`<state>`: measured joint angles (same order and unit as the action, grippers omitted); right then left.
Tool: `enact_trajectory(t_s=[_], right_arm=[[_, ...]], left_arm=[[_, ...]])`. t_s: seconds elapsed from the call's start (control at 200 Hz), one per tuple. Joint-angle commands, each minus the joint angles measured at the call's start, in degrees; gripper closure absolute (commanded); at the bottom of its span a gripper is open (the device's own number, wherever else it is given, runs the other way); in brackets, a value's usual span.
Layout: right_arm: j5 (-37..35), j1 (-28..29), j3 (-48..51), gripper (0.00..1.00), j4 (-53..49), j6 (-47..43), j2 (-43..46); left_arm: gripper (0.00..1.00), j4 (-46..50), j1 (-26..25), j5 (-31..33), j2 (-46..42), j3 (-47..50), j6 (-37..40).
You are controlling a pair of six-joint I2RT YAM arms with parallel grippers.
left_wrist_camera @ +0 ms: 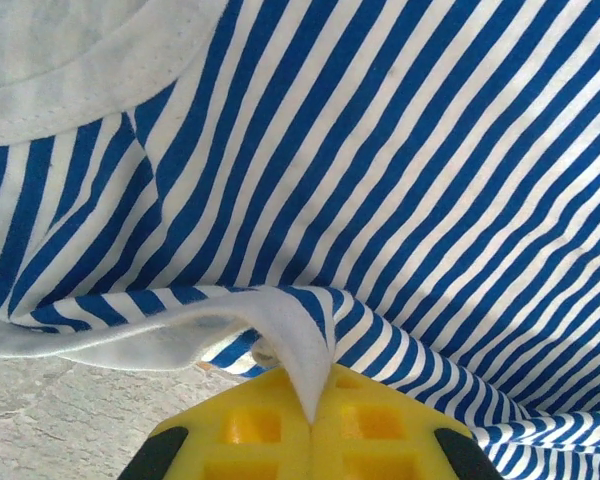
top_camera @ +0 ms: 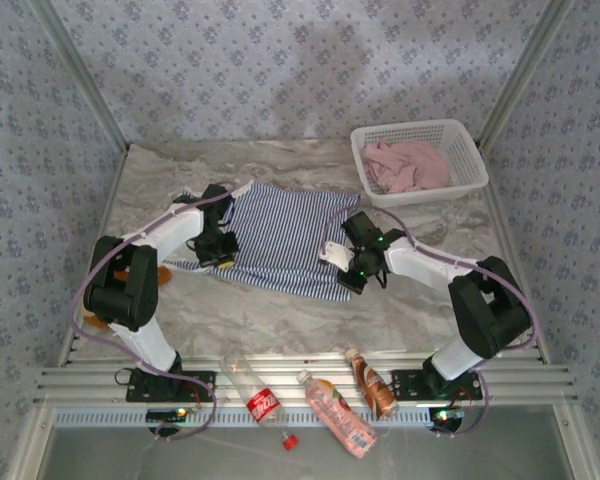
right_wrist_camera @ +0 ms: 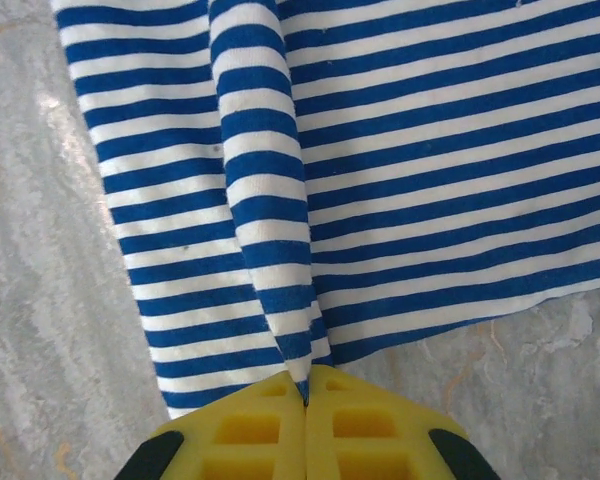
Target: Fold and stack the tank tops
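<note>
Two tank tops, one basket, three bottles. The left gripper (left_wrist_camera: 310, 400), elbow bent inward, is clenched on the white-bound left edge of the striped tank top (top_camera: 280, 235), which lies spread on the table. The right gripper (right_wrist_camera: 305, 385), arm mirrored, pinches a fold at that top's right edge. The pink tank top (top_camera: 410, 165) lies bunched in the basket (top_camera: 475, 165), behind and right of the striped one. The bottles (top_camera: 335, 410) lie in front of it.

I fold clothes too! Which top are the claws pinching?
The striped tank top, pinched by the left claw and right claw. The pink tank top sits crumpled in the basket.
</note>
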<state>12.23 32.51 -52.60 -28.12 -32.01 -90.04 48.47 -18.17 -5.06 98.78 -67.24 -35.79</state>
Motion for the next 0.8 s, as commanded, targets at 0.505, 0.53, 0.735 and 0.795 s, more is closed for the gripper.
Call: enact_trajectory(t_s=[0.505,0.53,0.735,0.795], right_arm=[[-9.7,-0.9,-4.1,0.77,7.0,6.2,-6.6],[-9.9,-0.9,-4.2,0.77,7.0,6.6,-6.6],[-13.7,-1.1,-5.3,0.70,6.7,11.5,-8.4],[-13.5,-1.4,-6.1,0.70,6.7,12.0,-8.8]], left_arm=[[0.80,0.9,1.8,2.4,4.8,-3.7,2.2],[0.79,1.0,1.8,2.5,5.1,-4.1,2.4],[0.68,1.6,2.5,3.2,7.7,-6.8,4.3],[0.68,1.4,2.9,3.1,8.3,-7.3,4.7]])
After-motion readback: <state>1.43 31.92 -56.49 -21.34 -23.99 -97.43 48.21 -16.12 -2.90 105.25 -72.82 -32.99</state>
